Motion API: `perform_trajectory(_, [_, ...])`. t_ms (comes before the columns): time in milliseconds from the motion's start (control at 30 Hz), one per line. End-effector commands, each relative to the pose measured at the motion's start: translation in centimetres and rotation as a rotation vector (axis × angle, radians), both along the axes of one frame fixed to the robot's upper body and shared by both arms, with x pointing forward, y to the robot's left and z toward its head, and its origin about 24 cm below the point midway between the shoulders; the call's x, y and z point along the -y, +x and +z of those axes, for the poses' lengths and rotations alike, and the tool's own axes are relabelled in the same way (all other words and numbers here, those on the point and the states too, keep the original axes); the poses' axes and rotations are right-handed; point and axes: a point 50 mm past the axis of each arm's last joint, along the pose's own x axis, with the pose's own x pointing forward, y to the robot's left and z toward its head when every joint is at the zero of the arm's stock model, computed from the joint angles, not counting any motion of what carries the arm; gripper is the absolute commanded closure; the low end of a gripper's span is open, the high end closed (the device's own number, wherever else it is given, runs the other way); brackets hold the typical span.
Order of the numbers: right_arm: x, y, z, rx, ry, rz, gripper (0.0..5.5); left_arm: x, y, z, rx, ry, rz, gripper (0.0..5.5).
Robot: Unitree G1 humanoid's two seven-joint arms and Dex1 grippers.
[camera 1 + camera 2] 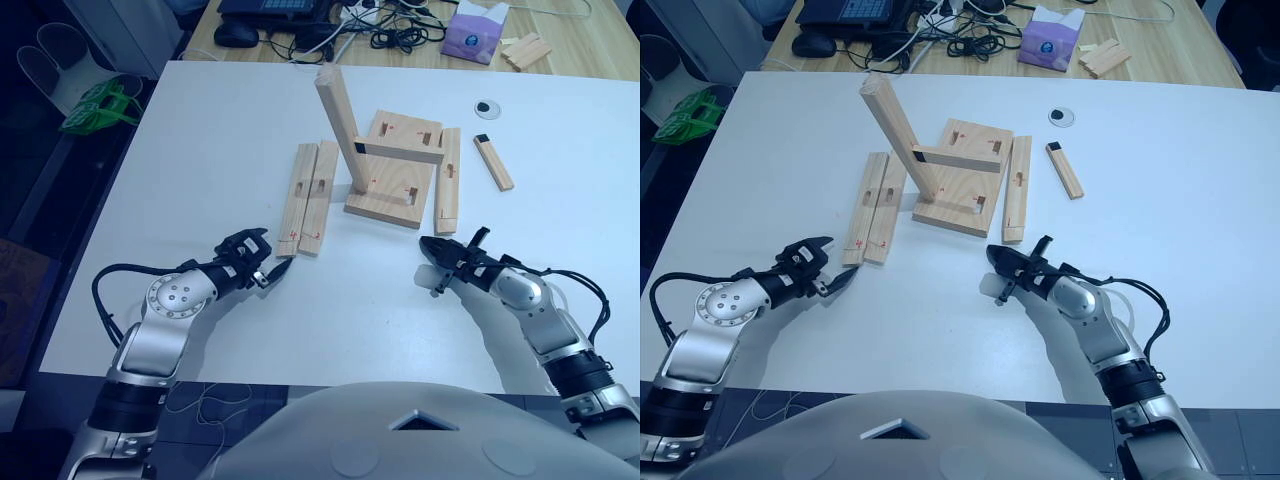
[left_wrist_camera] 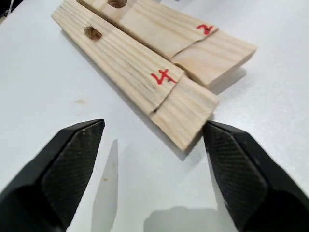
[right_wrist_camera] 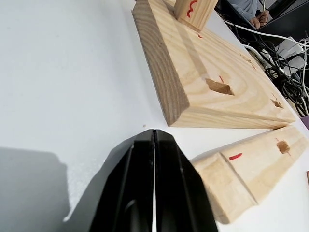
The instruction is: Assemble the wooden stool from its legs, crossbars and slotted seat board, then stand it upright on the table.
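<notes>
Pine seat board, slotted, holds one squared leg.

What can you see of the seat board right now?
The seat board is a pale rectangular slab, pine by the look of it, lying flat on the white table. Three rectangular slots are open, with red marks beside them. One leg stands up from its near-left corner, and a crossbar with a black-marked end runs from that leg over the board. A loose leg lies along its right edge.
</notes>
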Motion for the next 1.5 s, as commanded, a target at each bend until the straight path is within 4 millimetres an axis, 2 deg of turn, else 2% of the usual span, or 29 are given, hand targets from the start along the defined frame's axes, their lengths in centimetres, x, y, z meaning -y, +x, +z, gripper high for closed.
perform_trajectory(33, [0.5, -1.1, -1.7, -0.090, -0.063, -0.004, 5.50, 0.2, 0.0, -0.8, -0.011, -0.016, 0.060, 1.75])
perform_trajectory(133, [0.5, -1.1, -1.7, -0.087, -0.064, -0.002, 5.50, -0.3, -0.2, -1.3, -0.033, -0.007, 0.105, 1.75])
perform_trajectory(300, [0.5, -1.1, -1.7, -0.087, -0.063, -0.002, 5.50, -2.6, 0.7, -1.4, 0.004, 0.106, 0.229, 1.75])
perform_trajectory(400, [0.5, -1.1, -1.7, -0.086, -0.063, 0.000, 5.50, -2.7, 1.0, -1.3, 0.016, 0.106, 0.251, 1.75])
perform_trajectory(600, [0.5, -1.0, -1.7, -0.083, -0.066, 0.001, 5.50, -0.6, 0.4, -1.2, -0.081, -0.017, 0.201, 1.75])
perform_trajectory(767, [0.4, -0.8, -1.6, -0.080, -0.063, 0.005, 5.50, -1.3, 0.5, -1.7, -0.157, -0.055, 0.295, 1.75])
perform_trajectory(900, [0.2, -0.5, -1.4, -0.075, -0.064, 0.021, 5.50, -2.2, 1.8, -2.4, -0.163, -0.100, 0.418, 1.75])
perform_trajectory(1067, [0.0, -0.1, -1.2, -0.067, -0.070, 0.038, 5.50, 0.6, 2.3, -3.0, -0.255, -0.240, 0.379, 1.75])
perform_trajectory(1133, [-0.1, 0.1, -1.1, -0.064, -0.069, 0.044, 5.50, 1.0, 2.4, -3.1, -0.271, -0.256, 0.372, 1.75])
perform_trajectory(1233, [-0.5, 0.3, -1.1, -0.062, -0.062, 0.055, 5.50, 1.5, 3.3, -4.3, -0.295, -0.278, 0.412, 1.75])
perform_trajectory(1333, [-0.8, 0.3, -1.1, -0.060, -0.059, 0.067, 5.50, 1.0, 3.4, -5.7, -0.309, -0.261, 0.478, 1.75])
perform_trajectory(1500, [-0.8, 0.2, -1.1, -0.057, -0.056, 0.067, 5.50, 1.6, 2.9, -6.5, -0.331, -0.295, 0.467, 2.37])
